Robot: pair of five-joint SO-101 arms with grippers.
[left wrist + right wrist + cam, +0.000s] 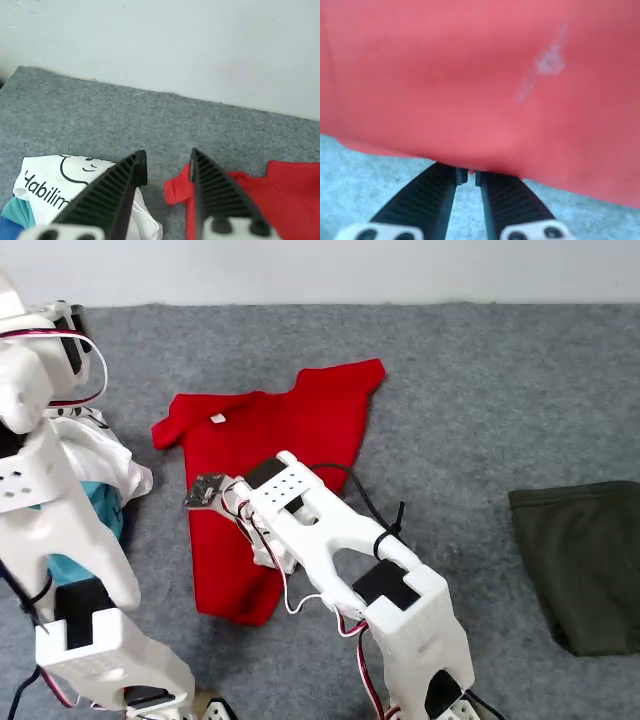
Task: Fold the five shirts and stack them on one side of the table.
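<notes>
The right gripper (467,175) has its jaws pinched on the edge of the red shirt (470,75) — its wrist view shows this up close. The left gripper (168,161) has its jaws part open, holding nothing, with a white shirt (45,172) past one jaw. From high up, a folded dark green shirt (580,560) lies well apart from both.

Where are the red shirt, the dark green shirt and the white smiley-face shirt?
red cloth shirt (300,425), high view, its spread-out middle.
dark green folded shirt (585,560), high view, its top layer.
white printed shirt (45,169), left wrist view, beside the drawn face.
</notes>
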